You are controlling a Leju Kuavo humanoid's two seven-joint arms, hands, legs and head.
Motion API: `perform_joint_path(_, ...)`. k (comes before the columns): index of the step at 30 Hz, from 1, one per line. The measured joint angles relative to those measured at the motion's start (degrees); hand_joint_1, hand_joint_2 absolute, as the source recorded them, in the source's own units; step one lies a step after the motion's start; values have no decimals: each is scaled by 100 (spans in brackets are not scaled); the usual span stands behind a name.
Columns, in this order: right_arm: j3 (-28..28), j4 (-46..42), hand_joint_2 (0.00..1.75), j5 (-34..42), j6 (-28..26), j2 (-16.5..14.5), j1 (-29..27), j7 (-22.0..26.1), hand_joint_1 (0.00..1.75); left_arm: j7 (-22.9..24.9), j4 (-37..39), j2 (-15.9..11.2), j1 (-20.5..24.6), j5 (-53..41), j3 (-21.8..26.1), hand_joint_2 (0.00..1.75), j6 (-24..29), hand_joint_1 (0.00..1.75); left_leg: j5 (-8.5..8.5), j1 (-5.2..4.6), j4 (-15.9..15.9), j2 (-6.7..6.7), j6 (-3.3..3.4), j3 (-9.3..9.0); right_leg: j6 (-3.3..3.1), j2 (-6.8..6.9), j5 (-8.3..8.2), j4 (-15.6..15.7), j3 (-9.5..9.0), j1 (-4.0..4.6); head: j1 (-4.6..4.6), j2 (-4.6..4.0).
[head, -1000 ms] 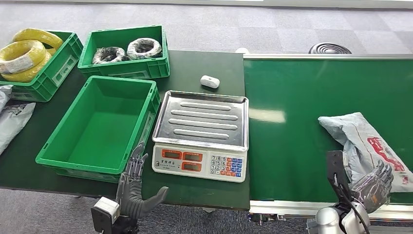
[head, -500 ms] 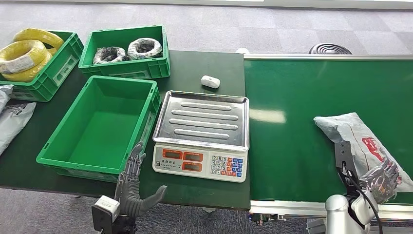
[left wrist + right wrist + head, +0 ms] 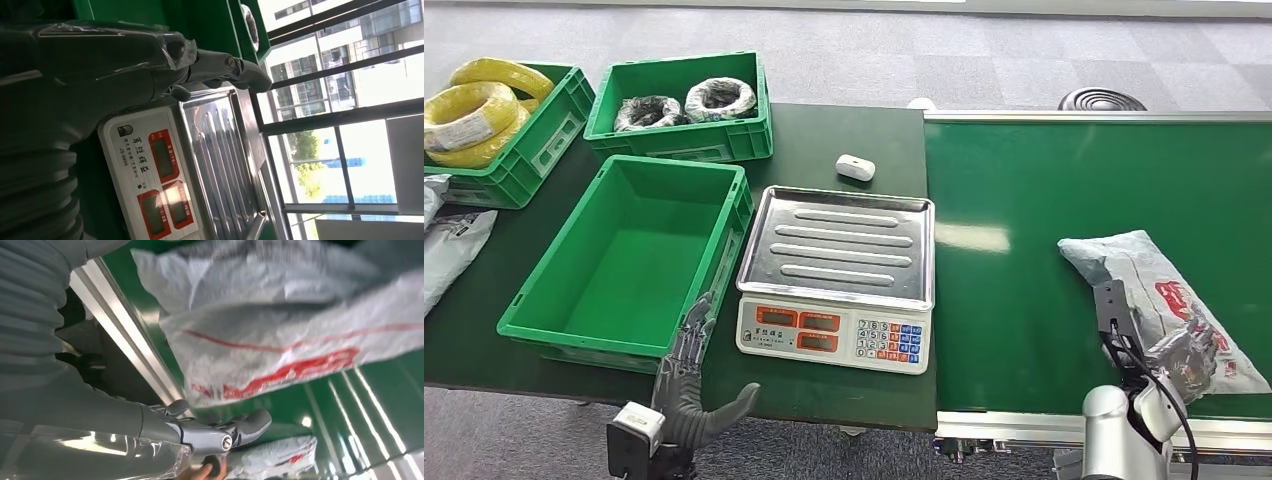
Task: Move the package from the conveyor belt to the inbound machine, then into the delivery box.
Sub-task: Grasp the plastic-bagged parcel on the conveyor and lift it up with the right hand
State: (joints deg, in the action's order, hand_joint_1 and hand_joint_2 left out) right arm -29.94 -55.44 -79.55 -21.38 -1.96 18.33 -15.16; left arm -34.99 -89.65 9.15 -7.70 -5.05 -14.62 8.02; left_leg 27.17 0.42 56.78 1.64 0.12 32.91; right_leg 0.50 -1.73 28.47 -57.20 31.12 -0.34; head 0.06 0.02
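Observation:
A grey plastic package (image 3: 1146, 283) with red print lies on the green conveyor belt (image 3: 1024, 200) at its near right; the right wrist view shows it close up (image 3: 280, 335). My right hand (image 3: 1189, 352) lies over the package's near corner, fingers spread, the thumb (image 3: 248, 423) just beside the package's edge and not closed on it. The scale (image 3: 839, 272) with its steel tray stands left of the belt. An empty green box (image 3: 629, 255) sits left of the scale. My left hand (image 3: 686, 385) is open at the table's front edge, holding nothing.
Two green crates stand at the back left, one with yellow coils (image 3: 474, 112), one with black coils (image 3: 686, 102). A small white device (image 3: 855, 167) lies behind the scale. Grey bags (image 3: 449, 245) lie at the far left. Another grey package (image 3: 280, 456) lies farther along the belt.
The package has travelled left along the belt. My right hand has moved left and onto its near corner. The left hand has sunk slightly.

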Motion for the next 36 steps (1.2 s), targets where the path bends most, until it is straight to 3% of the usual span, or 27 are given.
perform_joint_path(11, 532, -1174, 175, 54, 667, -638, -679, -31, 0, 125, -186, 150, -54, -203, 279, 175, -141, 0, 0, 0, 0, 0, 0, 0, 0, 0, 0, 0, -1, -2, 2, 0)
perform_joint_path(17, 687, -1617, 175, 96, 509, -775, -948, -110, 0, 124, -205, 189, -100, -245, 359, 175, -186, 0, 0, -1, 0, 0, 0, 0, 0, 0, 0, 1, 1, -2, 1, 0)
perform_joint_path(21, 616, -1775, 175, -63, 50, -752, -979, -331, 0, 127, -223, 224, -106, -292, 393, 175, -262, 0, 0, -1, 0, -1, 0, -1, 0, 0, 0, 1, 0, -2, 1, 0)
perform_joint_path(26, 313, -1595, 175, 119, 28, -575, -845, -275, 0, 137, -224, 241, -98, -333, 408, 175, -323, 0, 0, -2, 0, -1, 1, -1, 1, -1, 0, 1, -1, -4, 2, -1)
perform_joint_path(36, -15, -889, 175, 961, 750, -349, -422, 292, 0, 135, -222, 241, -75, -334, 442, 175, -324, 0, 0, -1, 0, -1, 0, -1, 0, -1, 0, 1, 0, -2, 1, 0)
